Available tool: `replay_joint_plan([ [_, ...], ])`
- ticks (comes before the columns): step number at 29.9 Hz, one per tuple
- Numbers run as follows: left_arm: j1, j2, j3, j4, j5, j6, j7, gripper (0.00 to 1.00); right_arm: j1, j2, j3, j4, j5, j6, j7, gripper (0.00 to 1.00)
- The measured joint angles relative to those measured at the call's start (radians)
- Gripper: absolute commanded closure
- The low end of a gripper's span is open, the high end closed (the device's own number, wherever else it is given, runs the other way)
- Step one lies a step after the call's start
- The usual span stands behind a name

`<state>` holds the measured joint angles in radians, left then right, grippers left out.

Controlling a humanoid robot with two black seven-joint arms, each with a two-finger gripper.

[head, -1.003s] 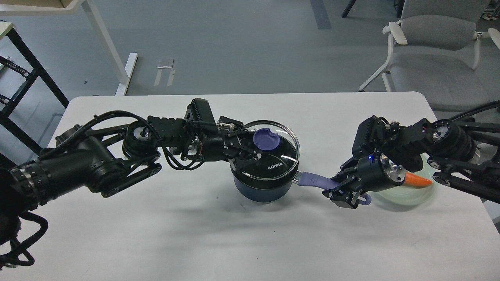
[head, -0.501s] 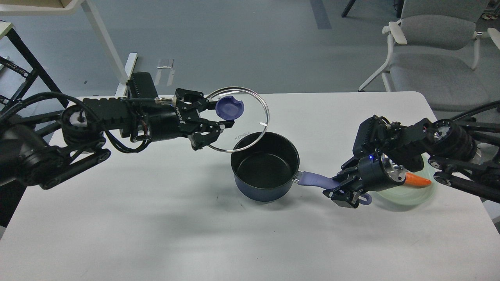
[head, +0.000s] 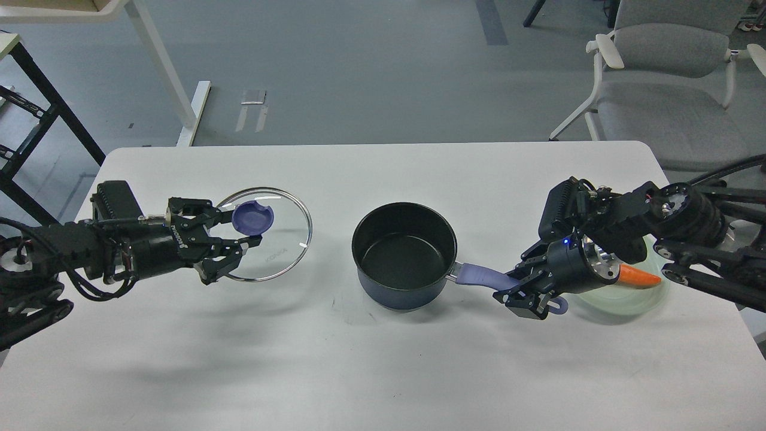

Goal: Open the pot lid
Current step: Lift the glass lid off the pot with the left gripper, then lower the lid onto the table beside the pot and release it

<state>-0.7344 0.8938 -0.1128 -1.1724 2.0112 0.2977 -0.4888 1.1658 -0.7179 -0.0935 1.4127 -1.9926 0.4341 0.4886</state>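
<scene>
Glass lid (head: 272, 239) knob apparently between left jaws, right jaws clamping pot handle (head: 482, 276)

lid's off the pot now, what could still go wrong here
1. The left gripper grips the round glass lid only by its purple knob; opening before the lid rests flat on the white table could drop it.
2. The right gripper clamps the purple handle of the dark blue pot; any arm motion could drag it.
</scene>
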Motion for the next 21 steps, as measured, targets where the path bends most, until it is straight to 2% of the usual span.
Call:
replay_joint_plan([
  [12,0.08,-0.011,-0.001,0.138,0.0,0.066,0.0,0.46,0.0,-0.001,0.0,0.0,0.0,0.0,0.0,0.71],
  [21,0.108,-0.012,0.0,0.159,0.0,0.073,0.0,0.41,-0.001,-0.002,0.0,-0.001,0.0,-0.006,0.0,0.71],
])
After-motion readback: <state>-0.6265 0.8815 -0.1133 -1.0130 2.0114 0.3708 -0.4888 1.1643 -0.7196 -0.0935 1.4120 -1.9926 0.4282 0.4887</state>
